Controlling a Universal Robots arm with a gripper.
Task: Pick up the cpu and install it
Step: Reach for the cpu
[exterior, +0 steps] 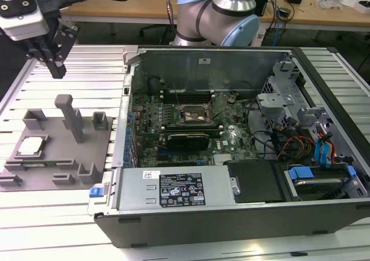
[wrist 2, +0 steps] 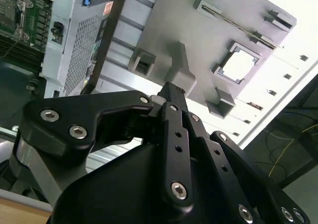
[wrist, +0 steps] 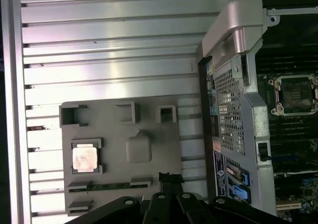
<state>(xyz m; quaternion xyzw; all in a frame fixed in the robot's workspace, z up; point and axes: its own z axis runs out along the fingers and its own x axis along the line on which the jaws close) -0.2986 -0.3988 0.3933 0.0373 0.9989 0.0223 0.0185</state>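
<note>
- Upper left of the exterior view: one gripper (exterior: 58, 73) hanging over the slatted metal table (exterior: 87, 64), above the far edge of the tray and not touching anything. Its fingers look pressed together with nothing between them, and both wrist views give the same read.
- Lower left of the exterior view: one grey moulded tray (exterior: 55, 154) lying flat on the table. It has one tall post (exterior: 72, 117) standing upright near its middle.
- The single cpu (exterior: 32, 146) sits flat in a square pocket toward the tray's left side, pale top up. It's well apart from the gripper, and in the first wrist view the cpu (wrist: 84, 158) is still framed by its pocket.
- Centre of the exterior view: one open computer case (exterior: 231, 223) lying on its side just right of the tray.
- Inside, around centre frame, one dark square socket (exterior: 193, 115) with a metal rim.
- Below that, lower centre, one long silver box (exterior: 176, 190) with a label along the case's near wall.
- Top centre: one arm base (exterior: 222, 9), silver with pale blue caps, behind the case.
</note>
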